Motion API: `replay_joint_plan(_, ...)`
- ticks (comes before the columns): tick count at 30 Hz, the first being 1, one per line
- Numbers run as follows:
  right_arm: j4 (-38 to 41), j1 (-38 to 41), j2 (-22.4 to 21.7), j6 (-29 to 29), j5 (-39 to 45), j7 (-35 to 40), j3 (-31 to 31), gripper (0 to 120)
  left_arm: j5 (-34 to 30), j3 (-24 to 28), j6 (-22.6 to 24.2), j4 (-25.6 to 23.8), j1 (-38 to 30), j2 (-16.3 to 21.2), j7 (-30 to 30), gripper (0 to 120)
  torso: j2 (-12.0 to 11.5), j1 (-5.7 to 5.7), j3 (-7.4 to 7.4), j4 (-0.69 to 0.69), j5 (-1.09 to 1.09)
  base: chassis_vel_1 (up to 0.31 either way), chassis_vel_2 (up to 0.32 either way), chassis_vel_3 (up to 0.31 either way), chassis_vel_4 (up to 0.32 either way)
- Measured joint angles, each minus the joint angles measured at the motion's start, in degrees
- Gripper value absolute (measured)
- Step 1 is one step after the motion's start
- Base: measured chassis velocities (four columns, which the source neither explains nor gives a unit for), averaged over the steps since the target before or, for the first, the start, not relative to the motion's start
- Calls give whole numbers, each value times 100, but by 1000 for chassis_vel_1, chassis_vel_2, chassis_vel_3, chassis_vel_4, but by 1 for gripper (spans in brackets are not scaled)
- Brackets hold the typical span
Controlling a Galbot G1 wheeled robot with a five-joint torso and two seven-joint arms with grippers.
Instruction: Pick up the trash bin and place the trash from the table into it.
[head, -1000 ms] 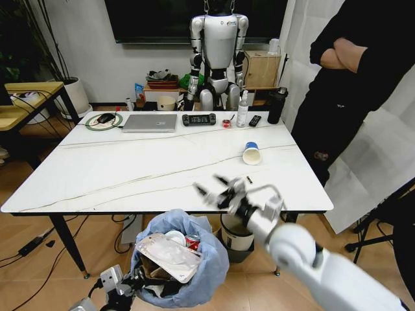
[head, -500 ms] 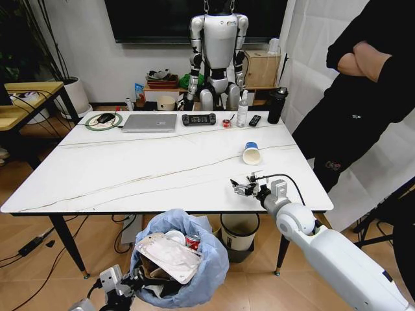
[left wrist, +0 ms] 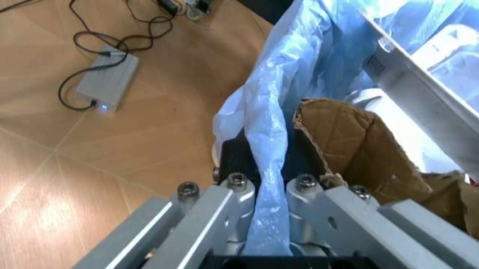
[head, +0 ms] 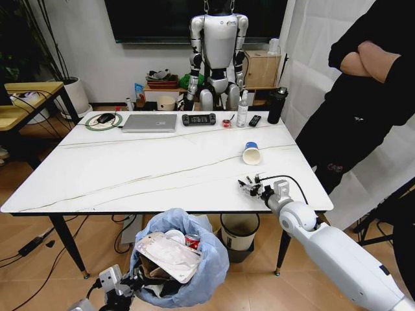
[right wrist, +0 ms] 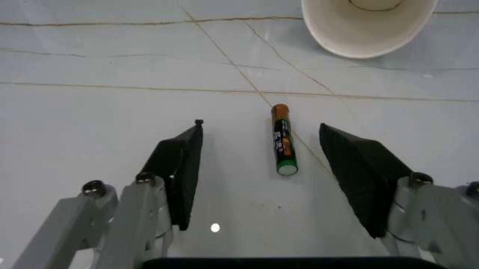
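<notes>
The trash bin (head: 194, 272), lined with a light-blue bag, hangs below the table's (head: 130, 168) front edge. My left gripper (head: 127, 286) is shut on the bag's rim (left wrist: 263, 140). Inside lie torn cardboard (left wrist: 351, 140), a silvery-white packet (head: 167, 254) and a red can (head: 192, 241). Over the table's right front, my right gripper (head: 249, 187) is open. A small battery (right wrist: 282, 139) lies flat on the marble between its fingers (right wrist: 179, 168), untouched. Just beyond, a blue-white paper cup (head: 251, 153) lies on its side, its mouth (right wrist: 368, 25) toward the gripper.
Along the far edge sit a silver laptop (head: 150, 122), game controller (head: 198, 119), remote (head: 255, 120), bottle (head: 242, 109) and black flask (head: 277, 105). A cream bin (head: 237, 233) stands under the table. A person (head: 363, 97) stands at the right. A power adapter (left wrist: 109, 84) lies on the floor.
My right gripper has swung right from near the front edge and settled low over the battery, fingers on either side of it. The bin and left gripper have stayed put.
</notes>
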Motion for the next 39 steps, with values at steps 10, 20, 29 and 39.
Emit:
replay_joint_plan(10, 39, -29, -58, 7, -20, 2, -48, 19, -45, -19, 0, -18, -8, 23, -12, 0, 0, 0, 0, 0, 0, 0, 0, 0, 0)
replay_joint_plan(20, 110, -109, -116, 27, -108, 4, -67, 0, -95, -34, 0, -23, -29, 50, -20, 0, 0, 0, 0, -1, -1, 0, 0, 0, 0)
replay_joint_plan(29, 1134, -230, -168, 167, 670, -107, 288, 0, -120, -38, 1, -21, -41, 63, -24, 0, 0, 1, 1, 0, -3, 0, 0, 0, 0)
replay_joint_plan(39, 3193, -799, -487, 391, 1223, -722, -139, 0, -169, -100, 4, -66, -13, 69, -28, 0, 0, 0, 0, 0, 0, 0, 0, 0, 0)
